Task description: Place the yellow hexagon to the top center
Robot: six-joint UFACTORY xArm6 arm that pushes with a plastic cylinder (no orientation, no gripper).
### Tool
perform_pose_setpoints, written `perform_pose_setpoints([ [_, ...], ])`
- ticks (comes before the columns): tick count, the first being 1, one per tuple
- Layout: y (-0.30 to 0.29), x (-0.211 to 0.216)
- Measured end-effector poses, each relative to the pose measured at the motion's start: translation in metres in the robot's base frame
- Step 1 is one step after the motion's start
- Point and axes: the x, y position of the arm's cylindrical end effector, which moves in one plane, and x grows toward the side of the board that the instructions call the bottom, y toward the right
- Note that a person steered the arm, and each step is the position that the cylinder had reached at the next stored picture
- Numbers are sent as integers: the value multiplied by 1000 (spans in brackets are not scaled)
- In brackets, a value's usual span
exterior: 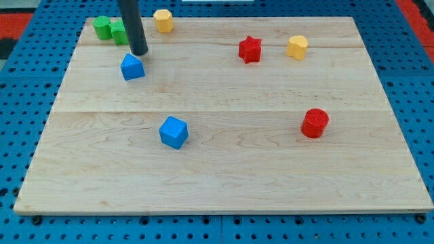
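Observation:
The yellow hexagon [163,20] lies near the board's top edge, left of the middle. My tip [140,51] rests on the board below and to the left of it, a short gap away, just above the blue block [133,67]. The rod rises out of the view's top and hides part of the green blocks [108,29] at the top left. A second yellow block [297,47] lies at the upper right.
A red star [249,49] lies right of the top centre. A blue cube [173,131] sits left of the middle. A red cylinder [314,123] sits at the right. The wooden board [224,183] lies on a blue pegboard.

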Motion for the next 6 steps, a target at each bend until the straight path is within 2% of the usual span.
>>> perform_pose_setpoints([
  [1,37,8],
  [3,132,-45],
  [4,138,-108],
  [6,134,-124],
])
